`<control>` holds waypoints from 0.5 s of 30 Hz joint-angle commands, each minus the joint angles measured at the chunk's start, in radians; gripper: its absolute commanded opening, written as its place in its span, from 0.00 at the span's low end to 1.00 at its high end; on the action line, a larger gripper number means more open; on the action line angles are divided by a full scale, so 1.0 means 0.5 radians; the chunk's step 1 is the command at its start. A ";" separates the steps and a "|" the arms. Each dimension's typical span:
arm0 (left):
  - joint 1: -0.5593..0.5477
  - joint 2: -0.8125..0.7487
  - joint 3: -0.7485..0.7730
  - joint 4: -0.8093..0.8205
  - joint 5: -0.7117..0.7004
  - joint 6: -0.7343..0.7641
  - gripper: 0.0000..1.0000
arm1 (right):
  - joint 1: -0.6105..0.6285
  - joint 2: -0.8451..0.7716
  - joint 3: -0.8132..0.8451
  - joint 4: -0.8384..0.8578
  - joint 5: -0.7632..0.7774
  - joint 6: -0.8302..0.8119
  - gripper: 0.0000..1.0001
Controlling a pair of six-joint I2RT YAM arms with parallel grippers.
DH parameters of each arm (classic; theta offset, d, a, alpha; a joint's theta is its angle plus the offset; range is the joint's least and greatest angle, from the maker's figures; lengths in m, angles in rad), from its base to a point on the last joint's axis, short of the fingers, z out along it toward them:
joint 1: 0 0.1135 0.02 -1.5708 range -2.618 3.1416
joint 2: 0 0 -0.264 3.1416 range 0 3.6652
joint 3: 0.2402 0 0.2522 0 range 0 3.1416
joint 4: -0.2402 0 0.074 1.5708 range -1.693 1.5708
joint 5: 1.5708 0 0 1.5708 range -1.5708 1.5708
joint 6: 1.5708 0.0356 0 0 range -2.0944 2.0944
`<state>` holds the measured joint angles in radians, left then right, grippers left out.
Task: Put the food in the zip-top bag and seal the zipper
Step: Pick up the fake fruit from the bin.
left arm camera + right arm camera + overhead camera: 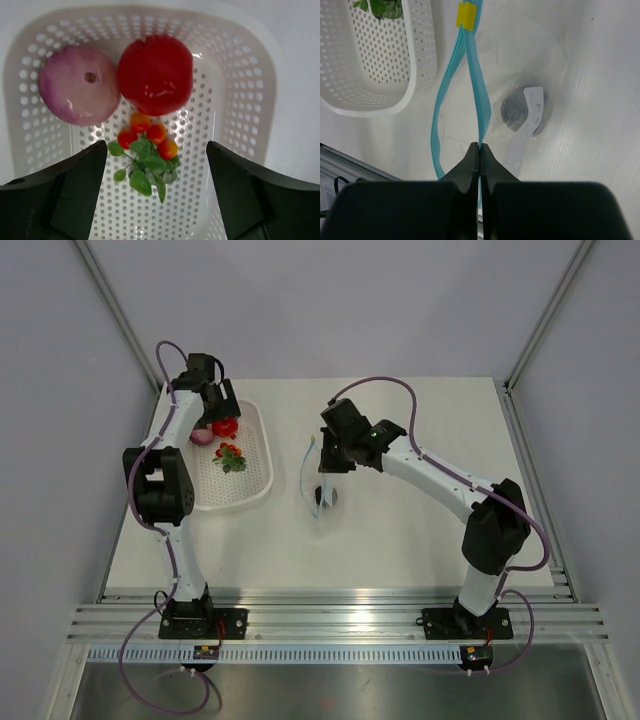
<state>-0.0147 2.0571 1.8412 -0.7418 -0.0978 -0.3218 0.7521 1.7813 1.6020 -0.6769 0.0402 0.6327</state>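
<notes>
The pink roundish piece (79, 85), the red roundish piece (155, 73) and the small green leafy piece (145, 159) with little red-orange balls lie in the white perforated basket (235, 95). My left gripper (156, 170) is open above them, its fingers either side of the leafy piece. In the top view it (222, 412) hovers over the basket's far end. My right gripper (479, 148) is shut on one side of the light blue zipper (475, 95) of the clear zip-top bag (520, 65), holding the mouth open. The bag (318, 480) stands at the table's middle.
A dark round object with a white label (522, 111) shows through the bag's clear wall. A yellow slider tab (466, 16) sits at the zipper's far end. The basket (255, 465) lies just left of the bag. A metal rail (330, 625) runs along the near edge.
</notes>
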 commanded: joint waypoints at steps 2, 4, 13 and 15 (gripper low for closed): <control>0.017 0.113 0.275 0.072 -0.169 0.106 0.88 | 0.024 0.045 0.122 0.065 -0.050 -0.057 0.00; 0.020 0.208 0.385 0.066 -0.130 0.131 0.90 | 0.024 0.061 0.140 0.062 -0.059 -0.069 0.00; 0.020 0.451 0.536 -0.038 -0.001 0.140 0.88 | 0.024 0.091 0.174 0.062 -0.071 -0.078 0.00; 0.020 0.454 0.506 -0.020 -0.019 0.131 0.88 | 0.024 0.085 0.168 0.065 -0.071 -0.075 0.00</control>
<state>-0.0074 2.2757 2.0911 -0.7631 -0.1154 -0.2649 0.7528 1.8248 1.6451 -0.6727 0.0128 0.6090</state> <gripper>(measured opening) 0.885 0.011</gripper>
